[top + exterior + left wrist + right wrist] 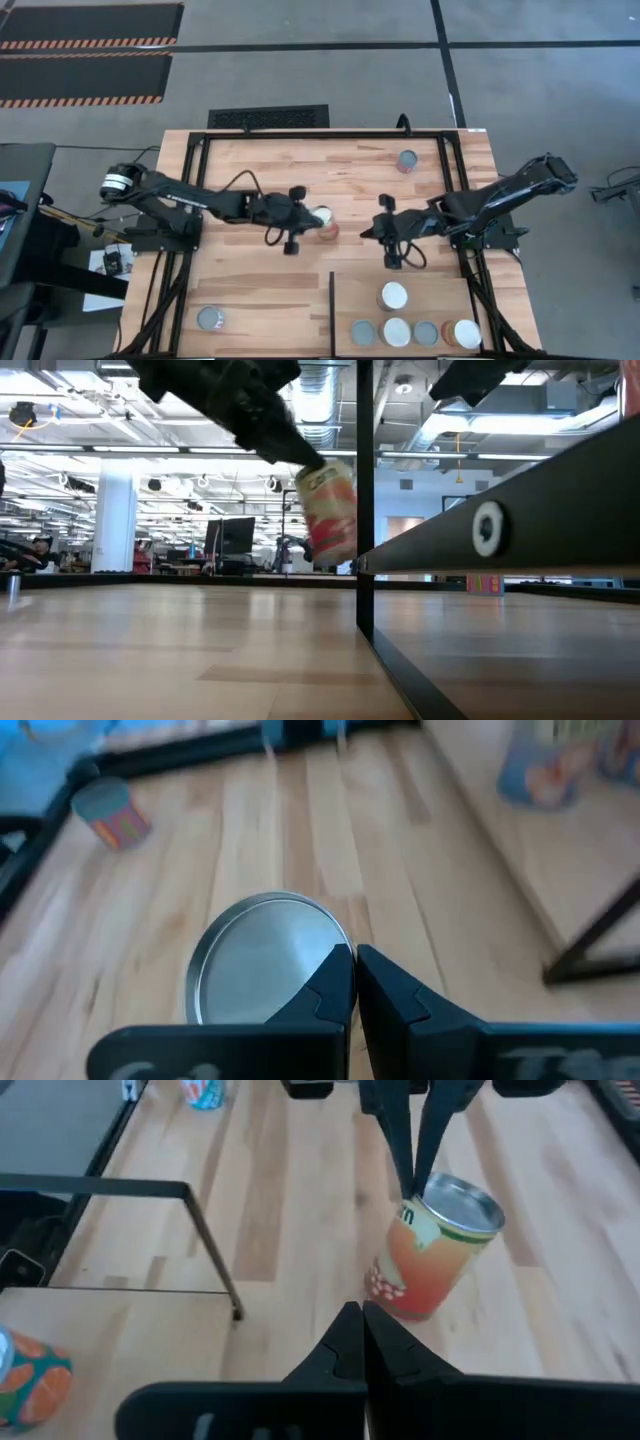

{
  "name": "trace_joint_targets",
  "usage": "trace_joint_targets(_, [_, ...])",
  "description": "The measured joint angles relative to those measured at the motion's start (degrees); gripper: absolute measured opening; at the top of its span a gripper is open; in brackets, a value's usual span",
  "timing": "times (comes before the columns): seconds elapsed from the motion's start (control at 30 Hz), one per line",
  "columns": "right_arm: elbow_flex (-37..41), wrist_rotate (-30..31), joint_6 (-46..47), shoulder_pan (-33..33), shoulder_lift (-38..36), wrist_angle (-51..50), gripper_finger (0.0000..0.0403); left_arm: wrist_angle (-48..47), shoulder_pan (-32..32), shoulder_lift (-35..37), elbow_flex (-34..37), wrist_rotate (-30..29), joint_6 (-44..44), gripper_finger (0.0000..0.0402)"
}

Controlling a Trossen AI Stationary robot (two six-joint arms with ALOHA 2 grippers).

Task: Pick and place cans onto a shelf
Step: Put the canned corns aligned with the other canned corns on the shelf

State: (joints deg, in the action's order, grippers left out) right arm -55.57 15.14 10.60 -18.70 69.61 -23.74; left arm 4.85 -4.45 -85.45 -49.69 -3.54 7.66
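Left tool (312, 222) gripped an orange can (434, 1248) by its rim, tilted, clear of the desk (260, 170); right tool (375, 228) sat just opposite, fingers clenched empty.

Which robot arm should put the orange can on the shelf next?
Left. Its tool pinches the orange can by the rim, lifted off the table. The right tool sits nearer the shelf but is shut and empty.
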Motion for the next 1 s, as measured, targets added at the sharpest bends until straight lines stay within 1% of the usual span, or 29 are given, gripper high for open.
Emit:
trace_joint_targets(0.1, [0.0,0.04,-0.85,1.68,-1.94,-2.77,0.0003,5.44,1.92,-2.01,-0.09,2.44,0.04,0.0])
trace_joint_targets(0.17, [0.0,0.04,-1.25,3.06,-2.84,-4.28,0.0004,6.75,2.8,-4.1,-0.45,3.7,0.02,0.0])
trace_joint_targets(0.2, [-0.02,0.02,-1.49,3.76,-3.22,-4.69,0.0004,7.61,2.96,-5.72,-1.72,3.87,0.02,0.0])
trace_joint_targets(0.27, [0.07,-0.18,-2.16,4.83,-4.12,-6.76,0.0004,6.76,3.15,-8.41,-3.62,3.37,0.07,0.0])
trace_joint_targets(0.33, [0.59,-0.65,-3.23,5.9,-4.71,-5.05,0.0003,6.95,3.07,-11.26,-5.91,2.14,0.22,0.0])
trace_joint_targets(0.4, [1.88,-1.65,-3.7,6.48,-5.69,-5.62,0.0003,6.63,3.07,-13.51,-8.25,1.8,0.24,0.0])
trace_joint_targets(0.53, [6.06,-2.87,-3.75,6.91,-8.19,-2.22,0.0006,4.62,3.61,-16.13,-11.47,2.01,0.7,0.0])
trace_joint_targets(0.57, [7.69,-3.58,-3.73,6.91,-8.77,0.37,0.0005,4.59,3.78,-16.75,-12.38,2.17,0.68,0.0])
trace_joint_targets(0.63, [10.84,-5.33,-3.58,7.14,-9.73,4.35,0.0003,0.97,3.97,-17.19,-13.54,2.72,0.25,0.0])
trace_joint_targets(0.67, [12.18,-6.01,-3.49,7.24,-10.08,6.26,0.0003,1.22,4.03,-17.86,-14.47,2.96,0.24,0.0])
trace_joint_targets(0.73, [14.03,-6.21,-3.04,7.19,-10.51,7.85,0.0004,-0.43,3.93,-17.97,-14.92,3.11,0.3,0.0])
trace_joint_targets(0.8, [15.1,-6.23,-2.91,7.19,-10.39,10.2,0.0007,-0.4,3.68,-18.94,-15.6,3.31,-0.27,0.0])
trace_joint_targets(0.87, [15.72,-6.21,-2.94,7.19,-9.95,10.69,0.0007,-2.13,3.37,-18.97,-15.52,3.25,-1.07,0.0])
trace_joint_targets(1.0, [15.66,-6.19,-3.16,7.23,-8.8,11.45,0.0003,-1.96,2.99,-18.91,-15.52,3.3,-1.24,0.0])
